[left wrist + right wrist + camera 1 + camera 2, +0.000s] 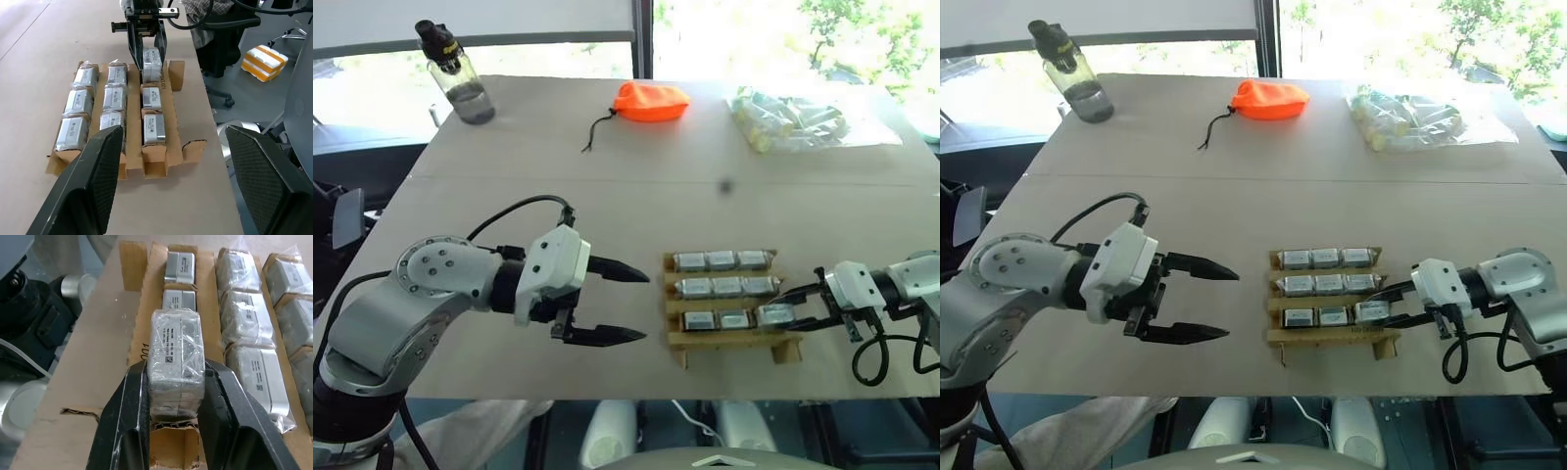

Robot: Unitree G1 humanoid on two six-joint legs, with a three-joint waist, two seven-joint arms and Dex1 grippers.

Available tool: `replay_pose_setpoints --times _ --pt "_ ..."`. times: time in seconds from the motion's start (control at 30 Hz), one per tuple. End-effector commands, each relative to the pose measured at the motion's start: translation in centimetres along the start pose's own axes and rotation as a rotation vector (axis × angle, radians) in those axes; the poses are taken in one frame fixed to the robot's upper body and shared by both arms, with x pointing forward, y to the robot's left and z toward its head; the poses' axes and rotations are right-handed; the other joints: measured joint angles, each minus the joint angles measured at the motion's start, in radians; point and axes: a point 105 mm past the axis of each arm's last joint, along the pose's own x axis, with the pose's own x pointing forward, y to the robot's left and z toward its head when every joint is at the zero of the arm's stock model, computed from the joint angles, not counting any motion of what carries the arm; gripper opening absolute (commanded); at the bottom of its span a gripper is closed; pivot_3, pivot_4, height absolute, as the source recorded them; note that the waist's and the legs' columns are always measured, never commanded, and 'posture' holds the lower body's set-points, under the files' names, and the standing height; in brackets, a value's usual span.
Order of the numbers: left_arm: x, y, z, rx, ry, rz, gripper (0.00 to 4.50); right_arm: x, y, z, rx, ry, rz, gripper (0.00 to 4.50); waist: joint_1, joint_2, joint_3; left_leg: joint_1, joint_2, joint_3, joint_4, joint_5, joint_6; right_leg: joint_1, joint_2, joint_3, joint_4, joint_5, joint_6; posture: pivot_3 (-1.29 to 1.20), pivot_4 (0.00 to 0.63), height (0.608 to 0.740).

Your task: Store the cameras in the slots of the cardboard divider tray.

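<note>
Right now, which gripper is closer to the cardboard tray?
The right gripper: it is at the cardboard tray's near right corner, shut on a camera. The left gripper hangs open off the tray's left side.

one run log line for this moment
right tool: shut on camera at tray near-right slot | left tool: open, beside tray | other eight slots filled

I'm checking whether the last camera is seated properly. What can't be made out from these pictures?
- Right wrist view: the held camera and the right gripper hide the slot floor beneath, so seating depth is unclear.
- Head views: the cardboard divider tray shows too small to judge it.
- Label print is unreadable.
</note>
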Motion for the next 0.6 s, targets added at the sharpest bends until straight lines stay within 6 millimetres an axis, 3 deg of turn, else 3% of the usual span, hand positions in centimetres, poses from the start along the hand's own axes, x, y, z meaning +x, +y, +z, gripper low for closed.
replay_pose_setpoints --times 0.03,0.07,0.17,0.27,0.47,0.6 --pt "-0.2 -0.2 0.7 0.055 0.002 0.009 3.45 -0.4 0.3 -0.3 -0.005 0.026 0.051 0.77 0.0 0.0 0.0 0.0 0.0 0.0 0.0 0.0 0.0 0.0 0.0 0.0 0.0 0.0 0.0 0.0 0.15 0.74" --pt "-0.2 -0.1 0.6 0.061 0.006 0.013 3.45 -0.3 0.3 -0.3 0.002 0.03 0.055 1.8 0.0 0.0 0.0 0.0 0.0 0.0 0.0 0.0 0.0 0.0 0.0 0.0 0.0 0.0 0.0 0.0 0.15 0.74" --pt "-0.2 -0.1 0.5 0.055 0.011 0.013 3.45 -0.2 0.0 -0.2 -0.034 0.01 0.035 2.94 -0.002 0.0 0.0 0.0 0.0 0.0 0.0 0.0 0.0 0.0 0.0 0.0 0.0 0.0 0.0 0.0 0.15 0.74" --pt "-0.2 -0.1 0.5 0.05 0.01 0.01 3.45 -0.5 0.2 0.1 0.008 0.0 0.04 4.48 -0.006 0.0 0.0 0.0 0.0 0.0 0.0 0.0 0.0 0.0 0.001 0.0 0.001 0.0 0.0 0.0 0.15 0.74" --pt "-0.5 0.1 0.1 0.038 0.019 0.041 3.45 -2.0 0.5 2.3 0.061 -0.109 -0.026 4.48 -0.001 0.0 0.0 0.001 0.001 0.0 0.0 0.0 0.0 0.0 0.001 0.0 0.002 0.0 0.0 0.0 0.15 0.74" --pt "-1.0 0.7 -1.3 -0.021 0.034 0.129 3.45 -3.8 0.7 3.1 0.143 -0.159 -0.143 4.48 0.0 0.0 0.0 -0.001 0.001 -0.001 0.0 0.0 0.0 0.0 0.0 0.0 0.0 0.0 0.0 0.0 0.15 0.74"
